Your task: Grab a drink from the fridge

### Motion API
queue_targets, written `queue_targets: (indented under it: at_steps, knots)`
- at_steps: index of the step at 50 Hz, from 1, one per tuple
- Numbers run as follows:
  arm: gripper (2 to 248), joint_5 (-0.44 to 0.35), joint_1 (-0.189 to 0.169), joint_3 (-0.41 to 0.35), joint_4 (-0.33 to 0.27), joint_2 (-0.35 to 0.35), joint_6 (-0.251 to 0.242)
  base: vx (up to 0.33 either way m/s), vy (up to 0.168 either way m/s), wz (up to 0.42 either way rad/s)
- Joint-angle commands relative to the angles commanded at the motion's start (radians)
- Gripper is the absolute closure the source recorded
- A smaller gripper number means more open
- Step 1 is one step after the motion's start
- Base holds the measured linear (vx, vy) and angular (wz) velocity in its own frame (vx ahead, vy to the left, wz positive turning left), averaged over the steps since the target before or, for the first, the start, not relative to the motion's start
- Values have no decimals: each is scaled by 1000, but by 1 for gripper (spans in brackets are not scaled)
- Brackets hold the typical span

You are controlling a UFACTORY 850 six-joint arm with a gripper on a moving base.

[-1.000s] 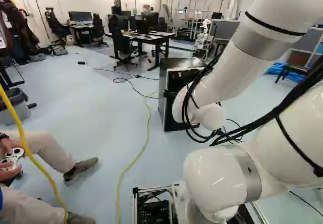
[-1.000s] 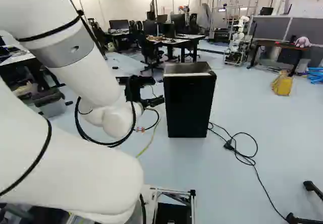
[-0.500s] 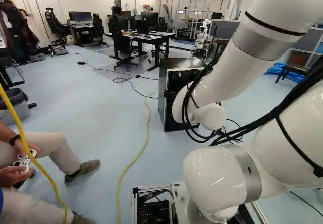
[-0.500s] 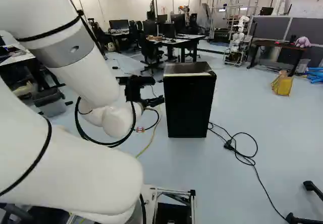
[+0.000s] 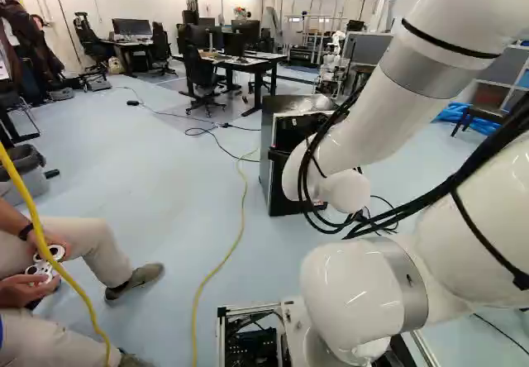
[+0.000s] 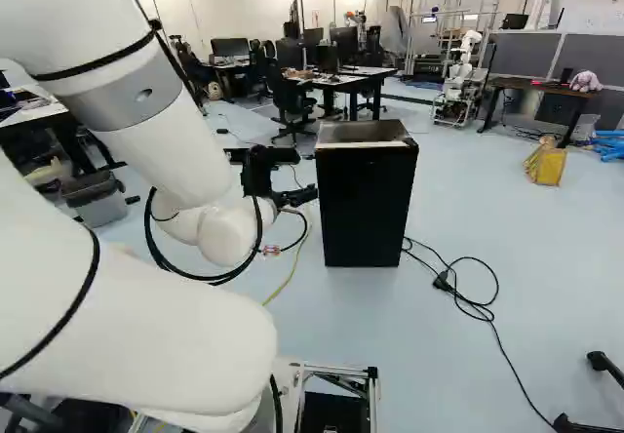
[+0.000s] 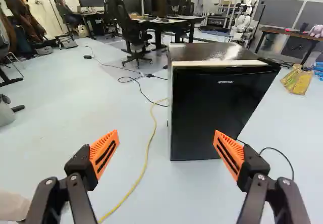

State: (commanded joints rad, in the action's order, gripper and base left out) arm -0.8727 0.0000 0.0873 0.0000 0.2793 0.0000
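Here's my arm point(image 6: 161, 145) at the left of the right base view, my gripper point(image 6: 306, 176) hanging near the black fridge point(image 6: 367, 204). Right of that, a cable point(image 6: 442, 281) loops over the floor point(image 6: 468, 223)! Farther back: yellow bag point(image 6: 547, 166), and another robot point(image 6: 457, 89) near a desk point(image 6: 531, 84) bearing a pink toy point(image 6: 586, 82).

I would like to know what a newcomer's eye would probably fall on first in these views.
Probably the big white arm, filling the right of the left base view. Next, the black fridge, door shut, ahead of the open tool and its orange pads. Then a yellow cable, winding across the floor beside the fridge.
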Motion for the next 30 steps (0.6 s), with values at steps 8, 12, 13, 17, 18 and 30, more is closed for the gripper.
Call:
queue_targets:
  at_steps: [8, 12, 13, 17, 18, 30]
  knots:
    - [3, 0, 0, 0, 0, 0, 0, 67, 3, -4]
    - [3, 0, 0, 0, 0, 0, 0, 76, 0, -4]
    - [3, 0, 0, 0, 0, 0, 0, 72, 1, -4]
    - [3, 0, 0, 0, 0, 0, 0, 75, 3, -6]
    - [3, 0, 0, 0, 0, 0, 0, 72, 3, -4]
    - [3, 0, 0, 0, 0, 0, 0, 79, 3, -2]
